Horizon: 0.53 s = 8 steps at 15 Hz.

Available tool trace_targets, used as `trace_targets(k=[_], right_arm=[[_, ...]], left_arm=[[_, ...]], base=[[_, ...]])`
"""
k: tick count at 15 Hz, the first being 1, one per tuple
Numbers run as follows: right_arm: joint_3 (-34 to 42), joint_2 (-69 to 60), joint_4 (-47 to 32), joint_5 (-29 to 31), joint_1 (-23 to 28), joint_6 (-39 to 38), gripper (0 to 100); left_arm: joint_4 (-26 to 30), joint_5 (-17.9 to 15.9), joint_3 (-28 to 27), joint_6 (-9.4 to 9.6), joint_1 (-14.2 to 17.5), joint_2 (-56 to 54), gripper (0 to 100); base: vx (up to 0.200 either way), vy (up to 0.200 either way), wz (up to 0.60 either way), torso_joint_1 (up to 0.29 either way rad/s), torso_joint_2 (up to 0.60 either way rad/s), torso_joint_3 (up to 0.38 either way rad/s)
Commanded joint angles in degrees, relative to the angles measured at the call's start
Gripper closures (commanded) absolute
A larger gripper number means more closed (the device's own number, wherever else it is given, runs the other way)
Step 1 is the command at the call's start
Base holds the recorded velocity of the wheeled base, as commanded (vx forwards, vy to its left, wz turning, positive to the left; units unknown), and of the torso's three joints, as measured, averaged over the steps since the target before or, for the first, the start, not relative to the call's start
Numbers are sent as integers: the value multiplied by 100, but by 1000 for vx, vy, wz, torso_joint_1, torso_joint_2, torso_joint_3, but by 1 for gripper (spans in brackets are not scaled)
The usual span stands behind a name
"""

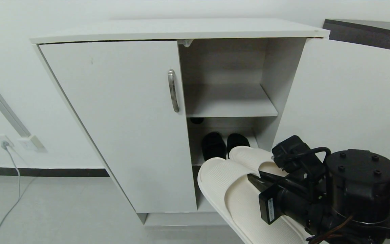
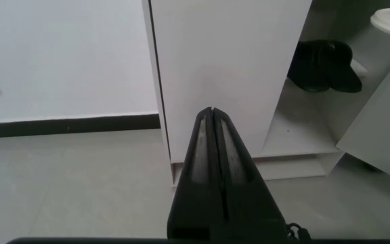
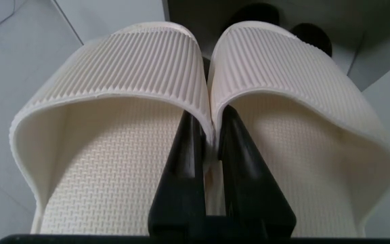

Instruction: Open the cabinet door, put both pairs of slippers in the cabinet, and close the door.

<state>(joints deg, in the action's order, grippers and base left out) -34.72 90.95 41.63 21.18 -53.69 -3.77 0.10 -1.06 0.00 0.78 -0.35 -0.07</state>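
White slippers (image 1: 222, 181) — toes toward cabinet (image 1: 113, 118)

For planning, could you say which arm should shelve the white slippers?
Right: the right claw grips the white slippers facing the open cabinet; the left claw is shut and empty.

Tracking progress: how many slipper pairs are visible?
2. Black pair on the cabinet's lower shelf; white pair in the right gripper, outside. Closed door may hide others.

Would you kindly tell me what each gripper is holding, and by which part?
The right gripper pinches the white slippers by their adjoining inner edges, where the pair meets. The left gripper is shut, holding nothing.
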Motion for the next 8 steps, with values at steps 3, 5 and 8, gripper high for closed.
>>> trace_targets(k=[3,5,8], right_arm=[[0,19,3,1,-1,-1,100],[0,19,3,1,-1,-1,100],[-17,63,3,27,16,16,100]], left_arm=[[-1,9,0,1,0,7,100],[-1,1,0,1,0,7,100],[-1,1,0,1,0,7,100]], base=[[0,0,0,-1,20,14],[0,0,0,0,0,0],[0,0,0,0,0,0]])
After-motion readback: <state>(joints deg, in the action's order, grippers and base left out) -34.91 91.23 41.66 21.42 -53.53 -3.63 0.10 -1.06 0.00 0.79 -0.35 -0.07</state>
